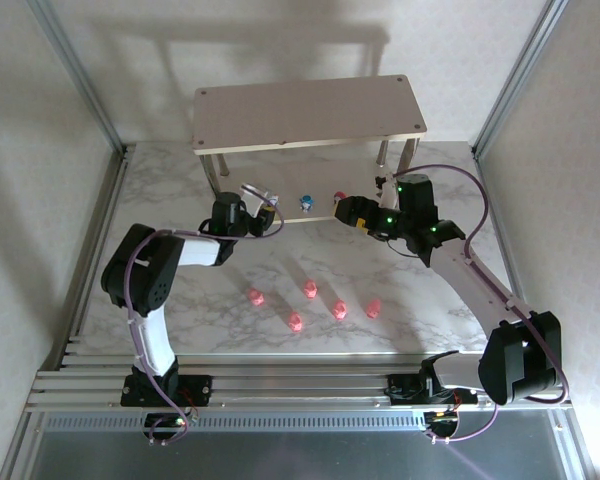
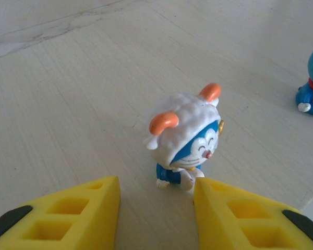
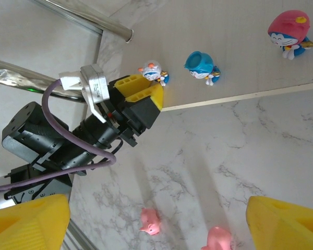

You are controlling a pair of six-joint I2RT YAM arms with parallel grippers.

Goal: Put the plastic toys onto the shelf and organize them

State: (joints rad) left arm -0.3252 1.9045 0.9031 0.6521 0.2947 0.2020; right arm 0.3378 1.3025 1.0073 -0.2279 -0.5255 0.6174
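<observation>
We see the left claw [image 2: 156, 208] about half spread and gripping nothing, low over the lower board [image 2: 68, 104] of the shelf [image 1: 310, 115]. The white toy [image 2: 185, 138], in a woolly hood with orange horns, stands upright on that board just ahead of the yellow fingertips, closest to the one on the right of the wrist view. Further along the board stand the blue toy [image 3: 201, 65] and then the red toy [image 3: 289, 31], each apart from its neighbour. The right claw [image 3: 157, 208] hangs wide open and empty above the marble table [image 1: 430, 300], facing the left one. Five pink toys [image 1: 309, 289] lie scattered on the table between the arms. The top board overhangs the lower one, and silver legs [image 3: 109, 28] stand close beside the left arm.
</observation>
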